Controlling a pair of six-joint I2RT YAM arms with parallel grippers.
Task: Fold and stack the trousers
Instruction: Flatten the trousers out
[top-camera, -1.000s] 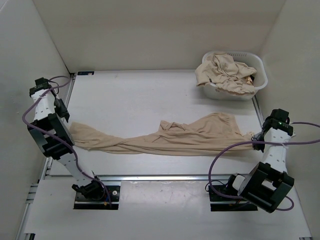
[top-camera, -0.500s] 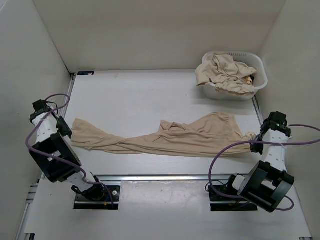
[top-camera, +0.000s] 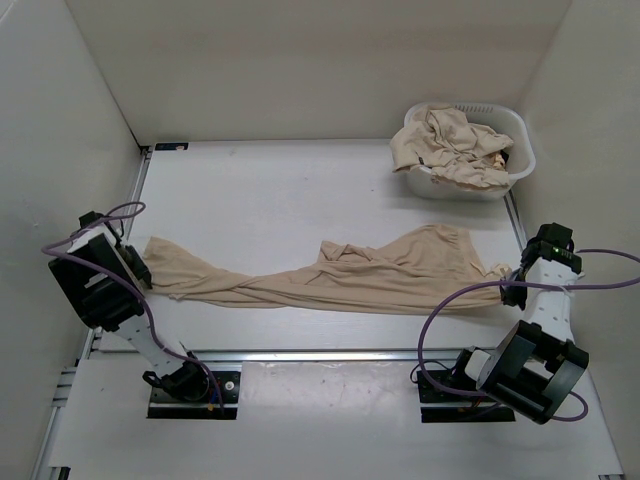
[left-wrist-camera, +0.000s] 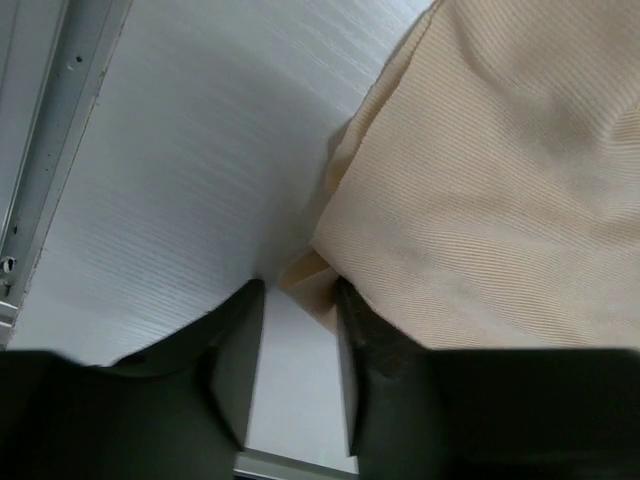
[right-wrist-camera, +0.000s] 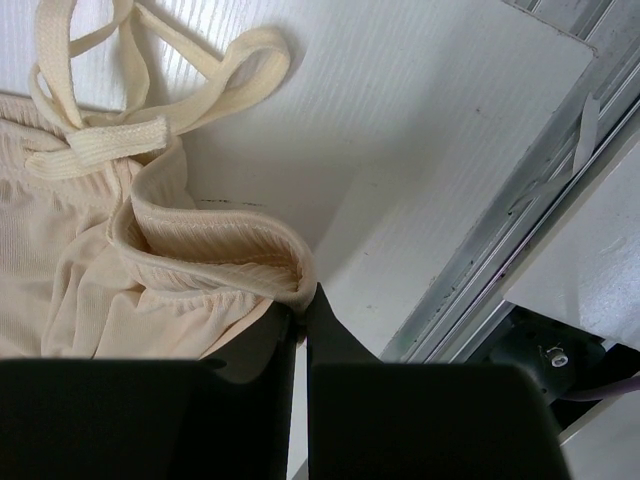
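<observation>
I'm at the laying-out step: one pair of trousers (top-camera: 350, 278) lies stretched left to right across the table (top-camera: 290, 190). My right gripper (right-wrist-camera: 300, 300) is clamped on the waistband (right-wrist-camera: 210, 250). My left gripper (left-wrist-camera: 298, 335) stands part-open, with the hem corner (left-wrist-camera: 310, 280) at its fingertips, ungripped. Next, I judge: ease forward and close on the hem.

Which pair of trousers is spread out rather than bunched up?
The trousers stretched lengthwise across the table; the other pairs lie crumpled in the white laundry basket.
</observation>
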